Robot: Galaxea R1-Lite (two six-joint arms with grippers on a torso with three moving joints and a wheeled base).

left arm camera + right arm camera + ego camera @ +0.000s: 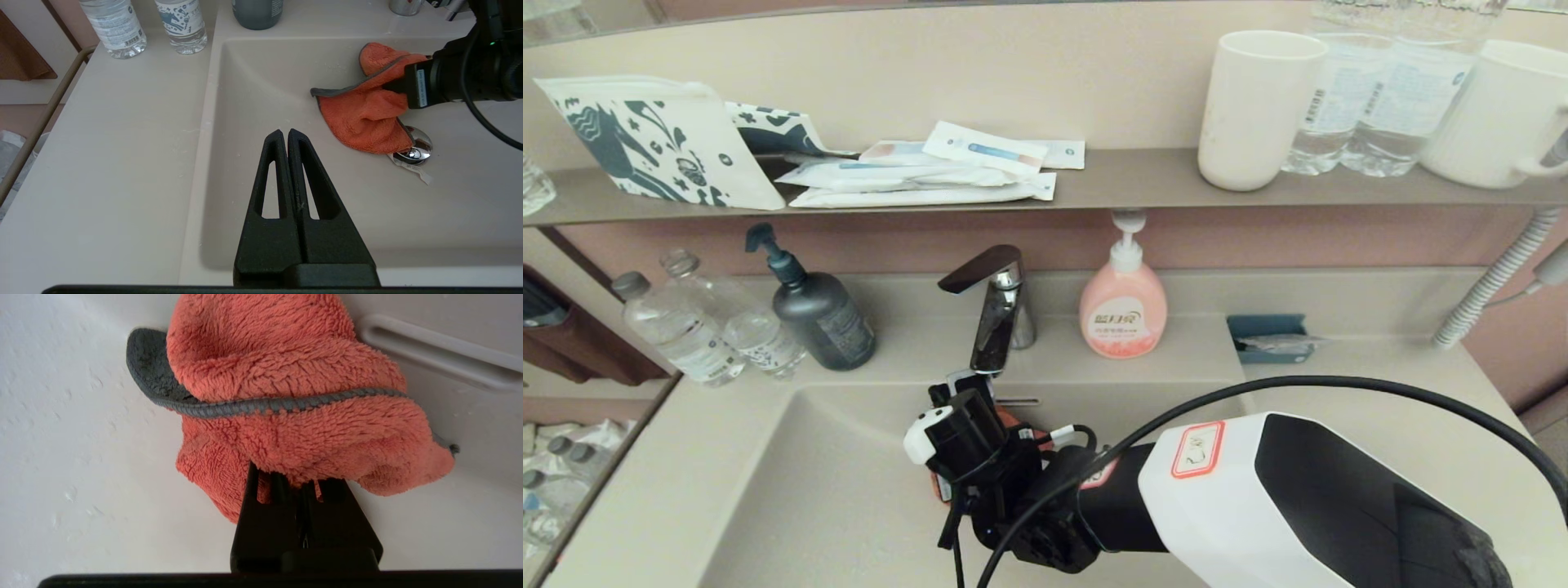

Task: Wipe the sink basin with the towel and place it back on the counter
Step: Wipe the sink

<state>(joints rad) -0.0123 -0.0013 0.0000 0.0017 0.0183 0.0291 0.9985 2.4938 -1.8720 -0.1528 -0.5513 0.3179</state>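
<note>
The orange towel (286,396) with grey edging is bunched in the beige sink basin (286,81), by the back wall. It lies just below the overflow slot (441,355) and beside the chrome drain plug (417,149). My right gripper (300,477) is shut on the towel (363,114), and its fingertips are buried in the cloth. In the head view my right arm (1258,490) reaches into the basin (809,490) under the faucet and covers most of the towel (1013,420). My left gripper (284,132) is shut on nothing, above the basin's left side near the counter (122,143).
The faucet (996,310) stands behind the basin, with a pink soap bottle (1123,306), a dark pump bottle (821,314) and water bottles (698,327) along the back counter. A blue tray (1270,336) sits at the right. Cups and packets fill the shelf (1127,184).
</note>
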